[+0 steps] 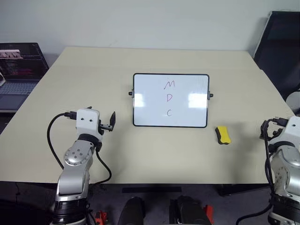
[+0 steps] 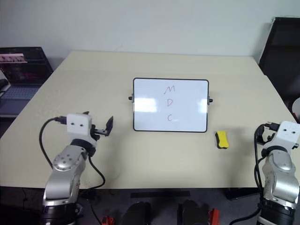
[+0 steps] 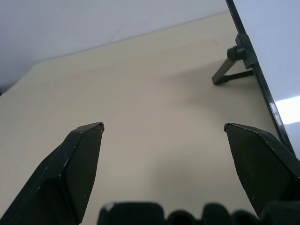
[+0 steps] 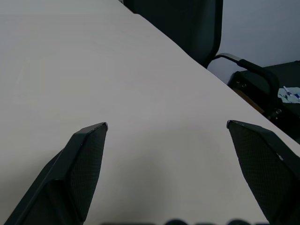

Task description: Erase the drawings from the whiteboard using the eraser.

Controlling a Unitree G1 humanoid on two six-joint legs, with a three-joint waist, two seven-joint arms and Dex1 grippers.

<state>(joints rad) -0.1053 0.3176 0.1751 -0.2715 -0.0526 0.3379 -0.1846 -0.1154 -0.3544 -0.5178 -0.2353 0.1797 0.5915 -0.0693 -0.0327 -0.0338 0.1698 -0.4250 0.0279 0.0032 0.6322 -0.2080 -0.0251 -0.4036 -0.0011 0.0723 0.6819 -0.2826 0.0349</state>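
While both pincers, left pincer (image 3: 164, 126) and right pincer (image 4: 167, 125), gape empty, I judge the eraser (image 1: 223, 135) light and stiff; I'd pinch its long sides.

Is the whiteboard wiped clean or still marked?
Still marked: the whiteboard carries the drawings, M, D and C, and the eraser lies on the table beside it.

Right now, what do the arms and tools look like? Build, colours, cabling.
Both arms are silver-grey metal with round joint housings and white boxy wrist blocks. The left tool and right tool each have two black wedge-shaped fingers tapering to points. Black cables loop from each wrist down along the arm.
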